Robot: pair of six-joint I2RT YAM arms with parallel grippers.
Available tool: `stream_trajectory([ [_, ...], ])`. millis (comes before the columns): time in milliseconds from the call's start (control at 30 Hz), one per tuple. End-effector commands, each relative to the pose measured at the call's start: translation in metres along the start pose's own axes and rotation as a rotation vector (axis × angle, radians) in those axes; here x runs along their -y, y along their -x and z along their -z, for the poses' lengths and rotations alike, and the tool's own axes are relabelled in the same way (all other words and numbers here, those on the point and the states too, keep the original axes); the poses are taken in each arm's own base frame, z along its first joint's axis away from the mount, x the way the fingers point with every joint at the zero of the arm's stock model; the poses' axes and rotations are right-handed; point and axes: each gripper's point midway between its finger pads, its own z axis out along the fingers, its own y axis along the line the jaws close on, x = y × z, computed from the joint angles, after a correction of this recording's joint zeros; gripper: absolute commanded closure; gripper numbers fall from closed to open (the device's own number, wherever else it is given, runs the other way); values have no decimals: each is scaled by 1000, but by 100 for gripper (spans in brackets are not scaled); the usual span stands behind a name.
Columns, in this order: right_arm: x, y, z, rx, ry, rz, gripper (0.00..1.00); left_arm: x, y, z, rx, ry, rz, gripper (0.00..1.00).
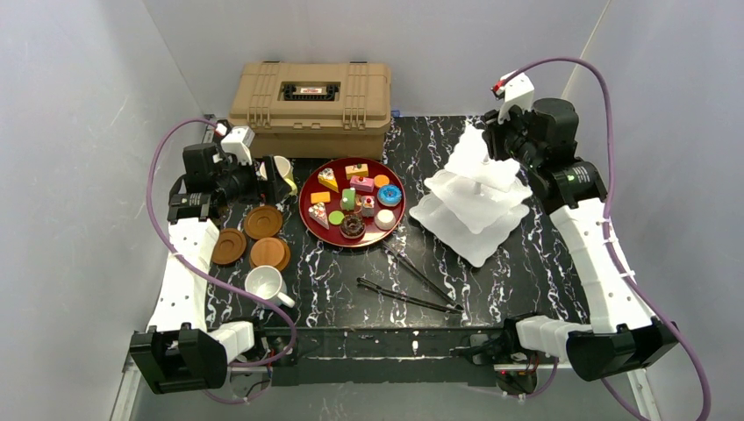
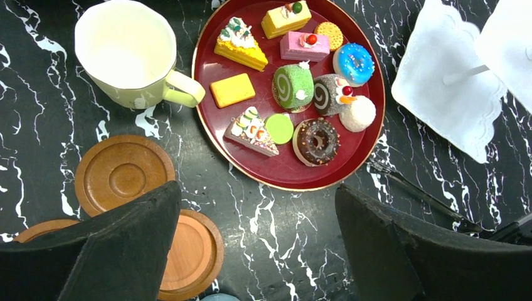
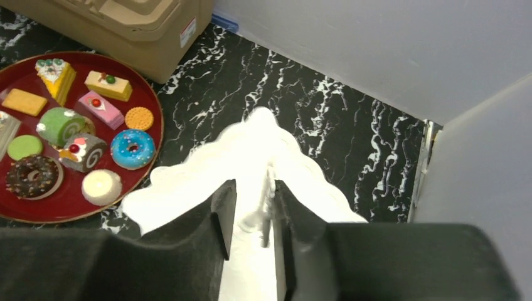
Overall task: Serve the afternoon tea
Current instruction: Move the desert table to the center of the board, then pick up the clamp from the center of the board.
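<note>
I see my left gripper [image 2: 257,194] hanging over the left part of the black marbled table [image 1: 540,281], its fingers [image 2: 119,251] spread wide with nothing between them. Below it, 3 round brown saucers [image 1: 263,222] lie flat in a close cluster. The pale-yellow mug [image 2: 128,53] stands upright just beyond them, its handle turned toward the rim of the round dark-red tray [image 2: 282,172]. The white mug [image 1: 263,283] stands upright nearer the arm bases, just in front of the nearest saucer. I count 12 toy cakes, all on the tray, among them a blue doughnut [image 2: 353,63], a chocolate doughnut [image 2: 315,141], a green roll [image 2: 292,86], a pink slice [image 2: 304,45] and a white dome [image 2: 357,113]. The white 3-tier scalloped stand [image 1: 478,197] stands on the table just beside the tray, on its right. My right gripper [image 3: 254,185] is at the top of the stand. In the right wrist view its fingers [image 3: 223,219] stand a little apart, 1 on each side of the stand's thin central post [image 3: 263,213]. A gap shows between the post and the finger on the left of that view, so they are not clamped on it. I cannot tell whether the other finger touches it. 2 thin black utensils [image 1: 421,275] lie on the table in front of the tray, and a tan plastic case [image 1: 311,96] sits at the far edge behind it.
</note>
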Motion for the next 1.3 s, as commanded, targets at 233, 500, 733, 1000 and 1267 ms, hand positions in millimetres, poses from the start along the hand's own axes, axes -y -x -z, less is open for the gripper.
stream_trajectory([
  [233,10,42,41,110,-69,-100,0,15,-1,9,-26,-72,-36,3],
  [500,-33,57,79,137,102,-178,0,22,-6,16,-48,-104,-78,1],
  [733,-89,34,79,45,299,-224,0,28,-7,20,-52,-131,-101,1],
  [1000,-226,-37,50,-148,362,-21,0,27,-3,21,-61,-127,-97,1],
  [1267,-240,-143,34,-319,339,-6,7,29,-7,21,-78,-138,-100,1],
])
